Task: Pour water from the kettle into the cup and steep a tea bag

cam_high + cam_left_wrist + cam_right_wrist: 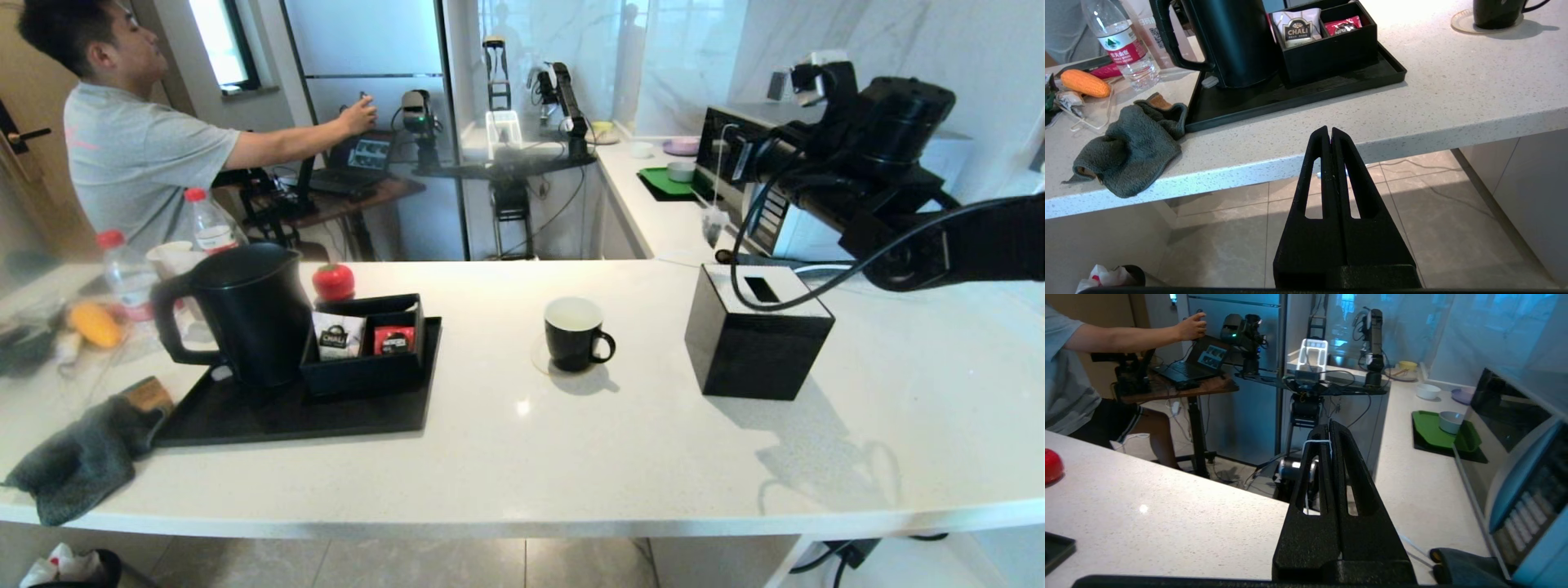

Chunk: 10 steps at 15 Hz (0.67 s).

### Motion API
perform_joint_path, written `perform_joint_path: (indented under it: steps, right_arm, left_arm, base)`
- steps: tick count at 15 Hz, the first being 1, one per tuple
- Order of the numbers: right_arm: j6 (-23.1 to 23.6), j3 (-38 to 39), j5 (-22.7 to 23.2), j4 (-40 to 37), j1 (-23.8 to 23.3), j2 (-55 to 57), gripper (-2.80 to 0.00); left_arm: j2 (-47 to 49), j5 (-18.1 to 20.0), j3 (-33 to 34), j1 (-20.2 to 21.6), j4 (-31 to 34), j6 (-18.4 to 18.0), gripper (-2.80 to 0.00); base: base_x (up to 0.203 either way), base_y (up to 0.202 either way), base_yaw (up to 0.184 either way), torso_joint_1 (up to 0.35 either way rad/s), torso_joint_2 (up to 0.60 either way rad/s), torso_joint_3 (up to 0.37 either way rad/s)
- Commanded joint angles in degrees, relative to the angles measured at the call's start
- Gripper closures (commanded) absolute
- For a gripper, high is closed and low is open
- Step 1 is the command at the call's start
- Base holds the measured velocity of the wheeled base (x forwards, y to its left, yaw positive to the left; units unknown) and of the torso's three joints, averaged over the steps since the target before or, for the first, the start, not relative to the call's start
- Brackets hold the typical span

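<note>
Cup (pixel 575 334): sitting mid-counter — bare room toward the near edge.
Right gripper (pixel 1329 426): hanging beyond cup, clamping tea bag (pixel 715 222) string.
Left gripper (pixel 1329 132): idling just off the edge, closed, empty.

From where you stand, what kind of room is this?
Probably a kitchen used as a robot test room: a pale stone counter with a kettle and cup, plus a microwave on the side counter.

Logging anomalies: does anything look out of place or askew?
A crumpled grey cloth droops over the counter's front edge, left of the tray. The tea bag dangles by its string from the shut right end effector, away from the cup.
</note>
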<state>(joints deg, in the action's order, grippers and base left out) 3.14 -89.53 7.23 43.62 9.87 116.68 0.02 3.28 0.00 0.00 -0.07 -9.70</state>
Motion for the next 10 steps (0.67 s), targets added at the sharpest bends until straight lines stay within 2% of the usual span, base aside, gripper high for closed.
perform_joint_path:
  steps: [1,2,5,10]
  right_arm:
    - [0.02,0.29,1.51,0.0,-3.24,-1.48,0.0]
    - [0.02,0.48,2.91,-0.17,-4.29,-1.92,0.0]
    - [0.11,1.89,3.21,-1.89,-6.12,-3.21,0.0]
    - [0.22,10.76,3.23,-0.91,-7.75,-7.6,0.0]
  left_arm:
    - [-0.02,0.06,0.0,0.0,-0.01,-0.05,0.0]
    - [-0.02,0.02,0.0,0.07,-0.01,-0.05,0.0]
    - [-0.02,0.06,0.0,0.0,-0.01,-0.05,0.0]
    - [-0.02,0.06,0.0,0.0,-0.01,0.12,0.0]
  base:
    - [0.0,0.0,0.0,0.0,0.0,0.0]
    - [0.0,0.0,0.0,0.0,0.0,0.0]
    - [0.0,0.0,0.0,0.0,0.0,0.0]
    - [0.0,0.0,0.0,0.0,0.0,0.0]
